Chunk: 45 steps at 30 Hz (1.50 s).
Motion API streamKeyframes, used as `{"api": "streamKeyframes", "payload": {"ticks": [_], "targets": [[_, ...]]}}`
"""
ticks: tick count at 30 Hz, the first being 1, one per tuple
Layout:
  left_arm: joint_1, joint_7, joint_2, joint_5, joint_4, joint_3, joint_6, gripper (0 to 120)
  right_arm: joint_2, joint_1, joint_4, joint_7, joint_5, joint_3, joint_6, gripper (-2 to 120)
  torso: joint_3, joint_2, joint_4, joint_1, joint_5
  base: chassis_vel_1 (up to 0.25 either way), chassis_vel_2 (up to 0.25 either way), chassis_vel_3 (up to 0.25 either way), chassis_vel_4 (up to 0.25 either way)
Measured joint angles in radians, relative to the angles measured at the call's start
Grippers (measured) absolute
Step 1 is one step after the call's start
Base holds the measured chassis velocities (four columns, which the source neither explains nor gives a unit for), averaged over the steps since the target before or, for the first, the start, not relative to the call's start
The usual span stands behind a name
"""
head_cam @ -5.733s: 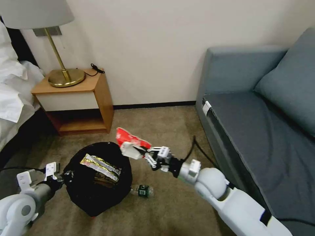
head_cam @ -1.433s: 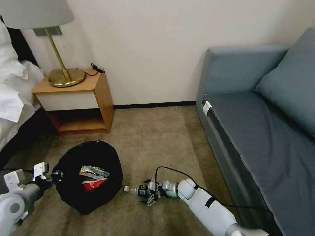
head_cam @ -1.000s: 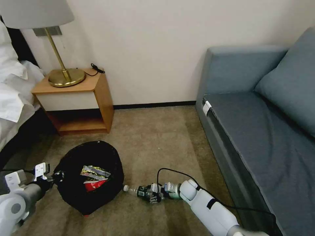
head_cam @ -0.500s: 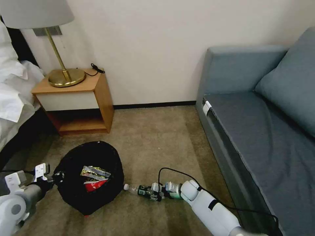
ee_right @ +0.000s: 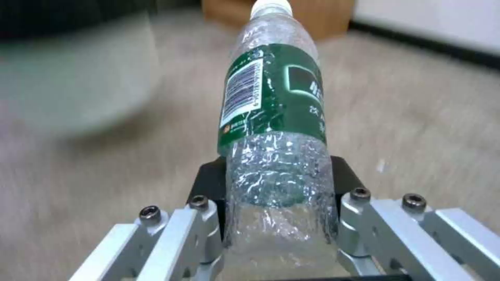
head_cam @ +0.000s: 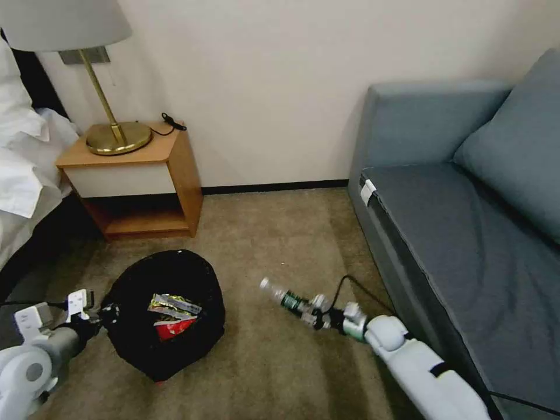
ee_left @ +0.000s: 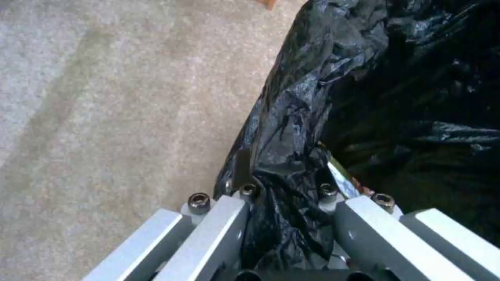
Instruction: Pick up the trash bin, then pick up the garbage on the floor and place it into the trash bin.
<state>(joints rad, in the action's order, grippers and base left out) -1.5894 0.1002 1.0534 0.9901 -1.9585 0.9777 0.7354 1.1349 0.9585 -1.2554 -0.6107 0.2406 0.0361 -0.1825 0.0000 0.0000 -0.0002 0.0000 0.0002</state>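
The trash bin (head_cam: 166, 350), lined with a crinkled black bag (ee_left: 406, 97), sits low at the left. My left gripper (head_cam: 104, 312) is shut on the bag at its rim (ee_left: 284, 187). Inside lie a yellow-silver snack wrapper (head_cam: 175, 303) and a red-and-white wrapper (head_cam: 172, 328). To the bin's right, my right gripper (head_cam: 315, 315) is shut on the base of a clear bottle with a dark green label (head_cam: 283, 297). The bottle (ee_right: 276, 117) hangs above the carpet, cap pointing away from the gripper (ee_right: 279, 183).
A wooden nightstand (head_cam: 137, 175) with a brass lamp (head_cam: 116, 137) stands at the back left beside a bed (head_cam: 23, 175). A blue-grey sofa (head_cam: 466, 233) runs along the right. Brown carpet (head_cam: 274, 245) lies open between them.
The right gripper closed on the bottle lying on the floor and has lifted it up and to the right. Before that, the red-and-white wrapper went from the gripper into the bin.
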Motion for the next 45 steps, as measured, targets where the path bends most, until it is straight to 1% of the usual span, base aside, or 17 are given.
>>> {"api": "streamKeyframes", "payload": {"ticks": [1,2,3,4,6,8,9,10,11,14,15,19,20,25,29,38,45], "targets": [[0.000,0.000,0.000,0.000,0.000,0.000,0.000,4,0.000,0.000,0.000,0.000,0.000,0.000,0.000,30,0.000,0.000,0.0000,0.000,0.0000,0.000,0.000,0.000,0.000],[0.001,0.001,0.002,-0.003,-0.003,-0.003,0.000,4,-0.015,0.019,-0.060,0.013,0.035,0.007,0.011,30,0.000,0.000,0.0001,0.000,0.0000,0.000,0.000,0.000,0.000],[0.001,0.001,0.002,-0.003,-0.005,-0.004,0.000,4,-0.020,0.024,-0.079,0.017,0.045,0.008,0.015,30,0.000,0.000,0.0002,0.000,0.0000,0.000,0.000,0.000,0.000],[0.001,0.002,0.004,-0.005,-0.010,-0.007,0.000,4,-0.036,0.046,-0.162,0.036,0.082,0.010,0.030,30,0.000,0.000,0.0001,0.000,0.0000,0.000,0.000,0.000,0.000],[0.001,0.002,0.005,-0.006,-0.012,-0.008,0.000,4,-0.038,0.050,-0.177,0.039,0.086,0.010,0.032,30,0.000,0.000,0.0001,0.000,0.0000,0.000,0.000,0.000,0.000],[-0.003,0.004,0.008,-0.010,-0.022,-0.011,0.000,4,-0.054,0.076,-0.293,0.082,0.118,0.004,0.048,30,0.000,0.000,0.0001,0.000,-0.0001,0.000,0.000,0.000,0.000],[-0.003,0.004,0.008,-0.011,-0.024,-0.011,0.000,4,-0.056,0.080,-0.313,0.091,0.123,0.001,0.052,30,0.000,0.000,0.0002,0.000,-0.0002,0.000,0.000,0.000,0.000],[-0.006,0.004,0.011,-0.016,-0.030,-0.012,0.000,4,-0.061,0.088,-0.370,0.118,0.140,-0.010,0.063,30,0.000,0.000,0.0002,0.000,-0.0002,0.000,0.000,0.000,0.000],[-0.006,0.004,0.011,-0.016,-0.030,-0.012,0.000,4,-0.061,0.088,-0.370,0.118,0.140,-0.010,0.063,30,0.000,0.000,0.0002,0.000,-0.0002,0.000,0.000,0.000,0.000],[-0.011,0.004,0.018,-0.028,-0.043,-0.014,0.000,4,-0.067,0.090,-0.472,0.188,0.163,-0.054,0.080,30,0.000,0.000,0.0001,0.000,-0.0002,0.000,0.000,0.000,0.000],[-0.011,0.004,0.018,-0.028,-0.043,-0.014,0.000,4,-0.067,0.090,-0.472,0.188,0.163,-0.054,0.080,30,0.000,0.000,0.0001,0.000,-0.0002,0.000,0.000,0.000,0.000],[-0.014,0.005,0.024,-0.039,-0.057,-0.016,0.000,4,-0.065,0.064,-0.559,0.251,0.168,-0.127,0.106,30,0.000,0.000,0.0003,0.000,-0.0003,0.000,0.000,0.000,0.000],[-0.016,0.006,0.028,-0.043,-0.066,-0.018,0.000,4,-0.057,0.040,-0.592,0.294,0.160,-0.184,0.127,30,0.000,0.000,0.0002,0.000,-0.0004,0.000,0.000,0.000,0.000],[-0.022,0.007,0.034,-0.051,-0.079,-0.019,0.000,4,-0.028,-0.004,-0.600,0.332,0.114,-0.268,0.144,30,0.000,0.000,0.0003,0.000,-0.0005,0.000,0.000,0.000,0.000],[-0.031,0.007,0.045,-0.055,-0.092,-0.019,0.000,4,0.019,-0.047,-0.552,0.368,0.055,-0.348,0.154,30,0.000,0.000,0.0003,0.000,-0.0003,0.000,0.000,0.000,0.000],[-0.033,0.007,0.055,-0.067,-0.100,-0.019,0.000,4,0.072,-0.072,-0.508,0.408,0.011,-0.411,0.164,30,0.000,0.000,0.0002,0.000,-0.0003,0.000,0.000,0.000,0.000],[-0.031,0.007,0.058,-0.068,-0.100,-0.020,0.000,4,0.086,-0.075,-0.497,0.414,-0.018,-0.426,0.169,30,0.000,0.000,0.0002,0.000,-0.0003,0.000,0.000,0.000,0.000]]}}
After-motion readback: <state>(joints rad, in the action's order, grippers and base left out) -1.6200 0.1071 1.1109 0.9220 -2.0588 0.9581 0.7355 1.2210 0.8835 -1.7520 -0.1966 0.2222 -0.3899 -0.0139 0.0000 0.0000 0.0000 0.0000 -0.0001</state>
